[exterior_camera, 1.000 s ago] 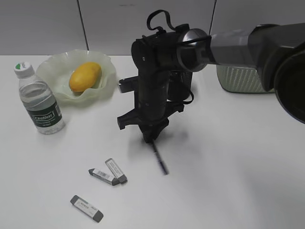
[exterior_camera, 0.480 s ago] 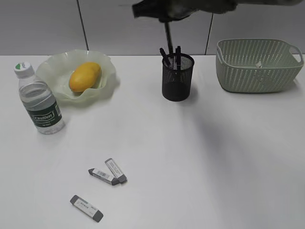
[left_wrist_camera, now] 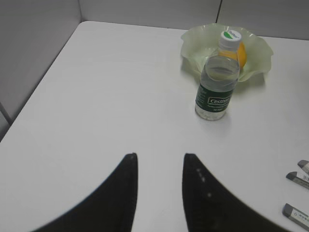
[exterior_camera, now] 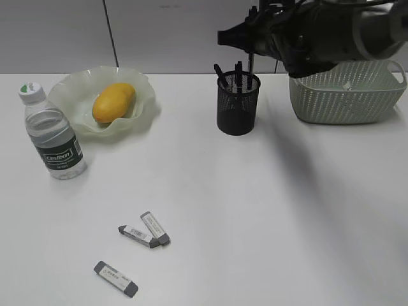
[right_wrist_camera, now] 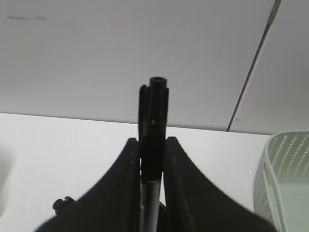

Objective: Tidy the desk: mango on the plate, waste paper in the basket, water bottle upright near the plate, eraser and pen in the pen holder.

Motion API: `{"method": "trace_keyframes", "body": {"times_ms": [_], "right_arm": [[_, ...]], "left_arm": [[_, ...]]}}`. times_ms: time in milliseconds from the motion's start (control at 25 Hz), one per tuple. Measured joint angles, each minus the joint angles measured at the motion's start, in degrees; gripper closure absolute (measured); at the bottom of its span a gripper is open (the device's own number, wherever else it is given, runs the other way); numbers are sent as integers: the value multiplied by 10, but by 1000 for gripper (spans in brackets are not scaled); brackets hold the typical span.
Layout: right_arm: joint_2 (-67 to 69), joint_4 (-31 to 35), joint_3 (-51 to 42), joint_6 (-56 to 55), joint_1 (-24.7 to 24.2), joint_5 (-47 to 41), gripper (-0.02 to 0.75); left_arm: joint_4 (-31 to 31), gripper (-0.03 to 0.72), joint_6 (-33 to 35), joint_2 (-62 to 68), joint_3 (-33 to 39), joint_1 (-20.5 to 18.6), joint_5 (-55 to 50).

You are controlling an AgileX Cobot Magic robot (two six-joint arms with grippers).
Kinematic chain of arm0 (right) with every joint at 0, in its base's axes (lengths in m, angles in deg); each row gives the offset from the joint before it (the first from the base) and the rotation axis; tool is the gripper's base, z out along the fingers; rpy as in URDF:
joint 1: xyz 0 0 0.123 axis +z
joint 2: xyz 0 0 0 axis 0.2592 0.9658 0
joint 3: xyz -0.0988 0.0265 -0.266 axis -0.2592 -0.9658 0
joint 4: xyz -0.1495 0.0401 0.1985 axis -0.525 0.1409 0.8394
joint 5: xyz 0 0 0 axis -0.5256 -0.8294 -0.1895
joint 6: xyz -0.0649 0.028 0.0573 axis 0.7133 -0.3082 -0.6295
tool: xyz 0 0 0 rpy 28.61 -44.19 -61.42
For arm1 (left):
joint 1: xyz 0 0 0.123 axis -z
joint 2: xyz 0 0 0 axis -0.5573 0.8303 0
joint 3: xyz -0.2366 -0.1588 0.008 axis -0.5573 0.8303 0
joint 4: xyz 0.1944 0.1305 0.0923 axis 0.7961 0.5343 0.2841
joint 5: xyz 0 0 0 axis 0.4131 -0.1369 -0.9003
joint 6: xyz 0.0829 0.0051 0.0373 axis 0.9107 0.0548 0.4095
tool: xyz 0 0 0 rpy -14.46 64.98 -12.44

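Note:
My right gripper (exterior_camera: 252,43) is shut on a black pen (right_wrist_camera: 153,145) and holds it upright right over the black mesh pen holder (exterior_camera: 237,108), which has other pens in it. The mango (exterior_camera: 113,102) lies on the pale green plate (exterior_camera: 76,86). The water bottle (exterior_camera: 52,134) stands upright in front of the plate; it also shows in the left wrist view (left_wrist_camera: 218,82). Three grey erasers (exterior_camera: 146,231) lie on the desk (exterior_camera: 268,210) at the front left. The waste paper (exterior_camera: 346,85) lies in the green basket (exterior_camera: 344,95). My left gripper (left_wrist_camera: 159,162) is open and empty above bare desk.
A grey partition wall stands behind the desk. The basket also shows at the right edge of the right wrist view (right_wrist_camera: 289,174). The erasers show at the right edge of the left wrist view (left_wrist_camera: 298,179).
The right arm has lifted the pen from the middle of the desk, carried it back and up, and now holds it lower over the pen holder. The erasers, bottle and mango have not moved.

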Motion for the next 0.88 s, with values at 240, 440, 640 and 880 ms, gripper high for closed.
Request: {"method": "trace_keyframes", "body": {"times_ms": [240, 440, 640, 880], "right_arm": [[6, -5, 0, -11, 0, 0, 568], [6, -6, 0, -11, 0, 11, 250], [-25, 31, -9, 48, 0, 76, 191], [-251, 238, -154, 270, 0, 135, 251]], "left_arm": [[0, 451, 0, 0, 0, 0, 0], [0, 451, 0, 0, 0, 0, 0], [0, 451, 0, 0, 0, 0, 0], [0, 451, 0, 0, 0, 0, 0]]}}
